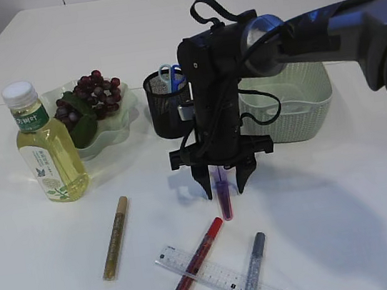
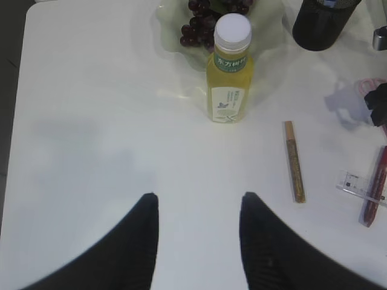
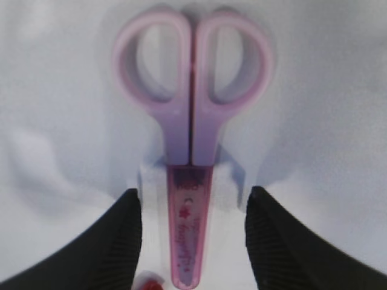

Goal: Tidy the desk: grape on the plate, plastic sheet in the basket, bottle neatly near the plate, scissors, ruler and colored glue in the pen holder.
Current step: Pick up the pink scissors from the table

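**R claw straddling the scissors, jaws not yet shut**

I'm hovering the R claw (image 1: 223, 182) right over the pink scissors (image 3: 190, 151), fingers standing apart w/ the sheathed blade lying between them. In the R wrist view the scissors' long axis is running straight away from the claw: tip nearest the wrist, handle loops at the far end. So the jaws are set across the blade, which is what I'm wanting for a pinch. Nothing gripped yet as far as I can judge; both fingers are showing a gap to the sheath on either side.

L claw (image 2: 199, 241) is also sitting open and empty, over bare table (image 2: 91, 121), w/ the bottle (image 2: 228, 75) ahead of it and the gold glue (image 2: 294, 160) ahead-right. It's well away from the scissors, so the R arm is clearly the nearer one for this pick.

Pen holder (image 1: 167, 104) is standing behind the R claw, a bit to its left, already holding a blue pair. I'm reckoning next is drop, close on the sheath, lift, swing back to the holder. Red glue (image 3: 148, 283) is just touching the frame edge near the tip, so I'm watching for a snag there.
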`<state>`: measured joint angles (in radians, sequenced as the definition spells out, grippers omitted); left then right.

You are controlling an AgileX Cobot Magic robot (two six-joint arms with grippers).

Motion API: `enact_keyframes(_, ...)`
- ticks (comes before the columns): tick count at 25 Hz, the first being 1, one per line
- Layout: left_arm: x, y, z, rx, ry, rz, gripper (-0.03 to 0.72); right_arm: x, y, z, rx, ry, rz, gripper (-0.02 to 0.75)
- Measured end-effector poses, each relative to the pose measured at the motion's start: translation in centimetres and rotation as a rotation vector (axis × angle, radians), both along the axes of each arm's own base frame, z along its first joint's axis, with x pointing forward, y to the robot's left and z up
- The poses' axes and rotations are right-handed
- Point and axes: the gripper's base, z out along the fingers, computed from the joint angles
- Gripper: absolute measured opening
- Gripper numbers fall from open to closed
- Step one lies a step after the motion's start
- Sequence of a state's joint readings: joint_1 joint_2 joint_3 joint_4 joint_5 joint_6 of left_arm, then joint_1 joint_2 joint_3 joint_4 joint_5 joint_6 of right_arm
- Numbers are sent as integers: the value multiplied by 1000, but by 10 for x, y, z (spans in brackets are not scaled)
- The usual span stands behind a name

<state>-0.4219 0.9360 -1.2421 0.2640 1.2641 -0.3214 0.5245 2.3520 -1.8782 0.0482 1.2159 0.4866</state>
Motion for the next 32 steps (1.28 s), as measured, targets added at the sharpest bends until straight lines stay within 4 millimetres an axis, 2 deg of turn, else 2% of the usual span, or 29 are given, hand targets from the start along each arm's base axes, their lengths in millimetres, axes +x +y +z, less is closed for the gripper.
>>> enact_keyframes(30,0,0,0,1,0,-2,312,0,0,-7,-13,11,0,435)
enact_keyframes(32,0,0,0,1,0,-2,309,0,-1,-7,-15,10,1,419)
